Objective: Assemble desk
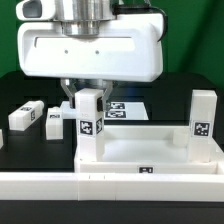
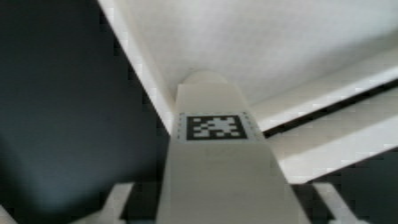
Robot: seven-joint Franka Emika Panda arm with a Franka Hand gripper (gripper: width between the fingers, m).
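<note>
Tool [image 1: 82,102] tight around upright leg [image 1: 90,125] (long axis vertical), at slab [image 1: 150,147] corner.

A plain green backdrop [image 1: 195,40] is seen behind, shadowed at the right, and a black table [image 1: 165,105] is spread below.

Leg [image 2: 217,165] end (wrist view) cropped
</note>
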